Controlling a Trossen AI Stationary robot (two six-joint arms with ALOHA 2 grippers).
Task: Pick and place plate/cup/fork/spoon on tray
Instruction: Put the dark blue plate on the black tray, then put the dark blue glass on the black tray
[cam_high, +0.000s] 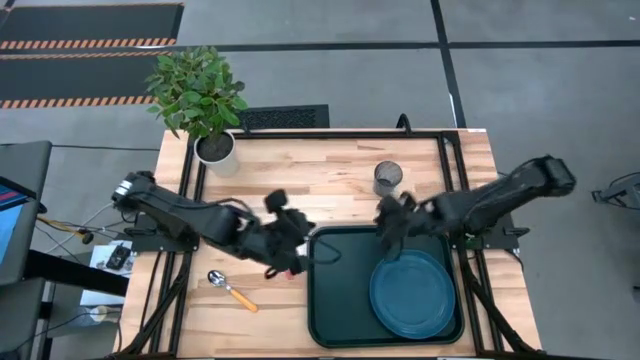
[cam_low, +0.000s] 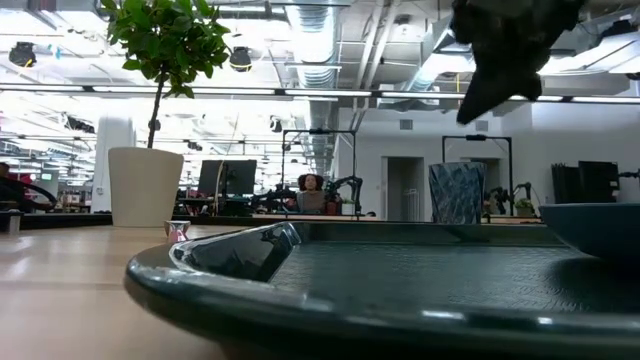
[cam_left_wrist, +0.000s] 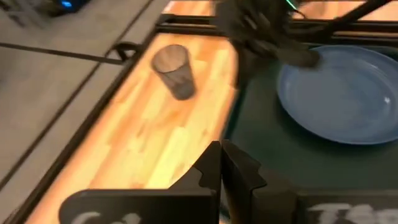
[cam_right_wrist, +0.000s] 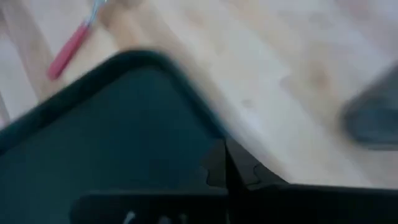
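Green tray (cam_high: 335, 300) lay under my right hand (cam_high: 388, 232), fingers pressed together and empty; plate (cam_high: 412, 294) sat just below it, cup (cam_high: 387, 178) just beyond. I judged reopening before descending over the cup wisest.

- Grey floor (cam_high: 330, 60) around the wooden table (cam_high: 320, 170), with orange-and-black striped mats (cam_high: 85, 45) beside it.
- Open ceiling with ducts (cam_low: 320, 50) and strip lights.
- White walls, a doorway (cam_low: 400, 190), monitors (cam_low: 225, 180), and a seated person (cam_low: 310, 190) far off.
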